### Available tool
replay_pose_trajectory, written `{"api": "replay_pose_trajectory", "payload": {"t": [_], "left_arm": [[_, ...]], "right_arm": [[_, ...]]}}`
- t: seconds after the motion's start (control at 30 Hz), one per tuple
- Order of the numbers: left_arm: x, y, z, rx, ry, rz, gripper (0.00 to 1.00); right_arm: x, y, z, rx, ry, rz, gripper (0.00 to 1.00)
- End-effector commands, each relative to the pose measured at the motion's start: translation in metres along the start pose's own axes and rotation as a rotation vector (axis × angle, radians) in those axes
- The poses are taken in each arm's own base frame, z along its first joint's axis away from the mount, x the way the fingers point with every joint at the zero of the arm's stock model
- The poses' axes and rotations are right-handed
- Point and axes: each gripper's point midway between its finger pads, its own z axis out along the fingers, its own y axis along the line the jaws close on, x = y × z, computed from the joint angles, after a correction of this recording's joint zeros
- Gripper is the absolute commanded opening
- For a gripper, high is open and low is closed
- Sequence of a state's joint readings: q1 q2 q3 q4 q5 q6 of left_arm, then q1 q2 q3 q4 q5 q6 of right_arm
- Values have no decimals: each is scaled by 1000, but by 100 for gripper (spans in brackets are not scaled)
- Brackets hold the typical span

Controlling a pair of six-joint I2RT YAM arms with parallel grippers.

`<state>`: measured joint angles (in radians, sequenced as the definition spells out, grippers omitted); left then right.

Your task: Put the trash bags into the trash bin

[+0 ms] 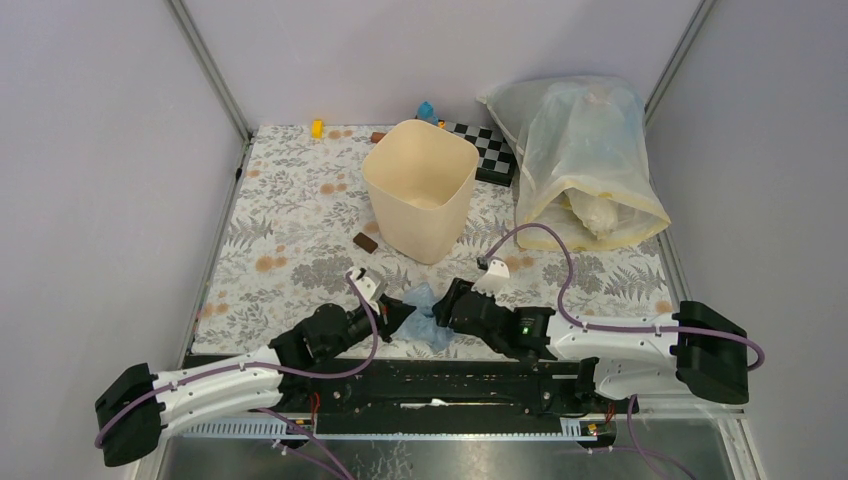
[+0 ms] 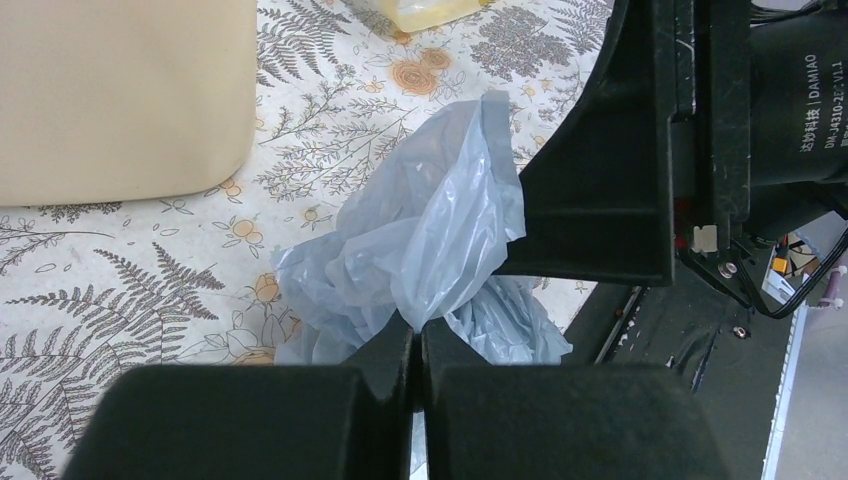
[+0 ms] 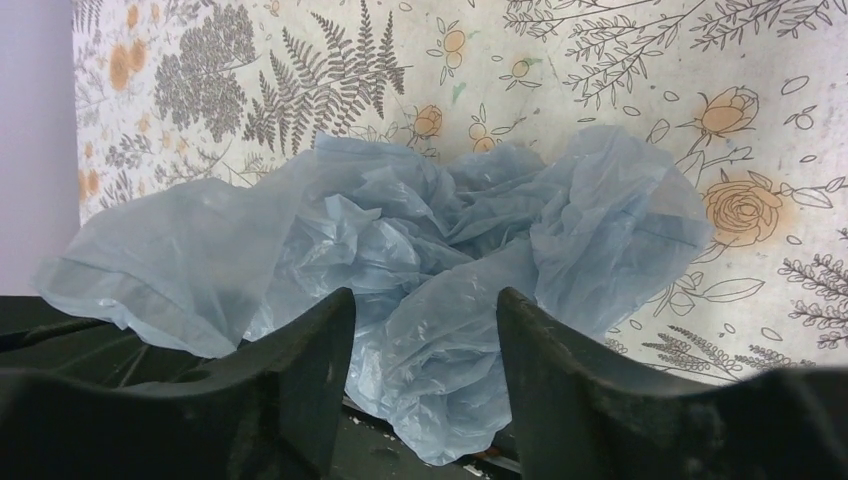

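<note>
A crumpled pale-blue trash bag (image 1: pixel 424 316) lies at the table's near edge between my two grippers. It also shows in the left wrist view (image 2: pixel 420 240) and the right wrist view (image 3: pixel 400 250). My left gripper (image 1: pixel 397 313) is shut on a fold of the bag (image 2: pixel 418 325). My right gripper (image 1: pixel 446 309) is open, its fingers on either side of part of the bag (image 3: pixel 425 300). The cream-beige trash bin (image 1: pixel 420 187) stands upright and open behind the bag, and its wall shows in the left wrist view (image 2: pixel 120 95).
A large yellowish-clear plastic sack (image 1: pixel 585 160) stands at the back right. A chequered board (image 1: pixel 488 150) lies behind the bin. Small brown (image 1: pixel 365 241), yellow (image 1: pixel 317 128) and blue (image 1: pixel 426 110) pieces lie on the floral cloth (image 1: pixel 290 230). A black rail (image 1: pixel 440 380) runs along the near edge.
</note>
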<state>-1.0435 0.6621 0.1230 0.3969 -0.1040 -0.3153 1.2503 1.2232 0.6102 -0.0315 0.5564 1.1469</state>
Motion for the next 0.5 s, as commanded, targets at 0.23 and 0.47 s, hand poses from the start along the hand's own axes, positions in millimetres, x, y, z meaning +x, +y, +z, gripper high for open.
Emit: {"api": "replay_pose_trajectory", "payload": {"t": [0.23,0.47], "left_arm": [[-33,19,-4,-142,-98,-35,0],[-43,77,-35,-473,-199,-89,0]], "right_arm": [[-15,-32,-17,83,-66,35,0],[-41,-83,-41,176,-195,72,0]]}}
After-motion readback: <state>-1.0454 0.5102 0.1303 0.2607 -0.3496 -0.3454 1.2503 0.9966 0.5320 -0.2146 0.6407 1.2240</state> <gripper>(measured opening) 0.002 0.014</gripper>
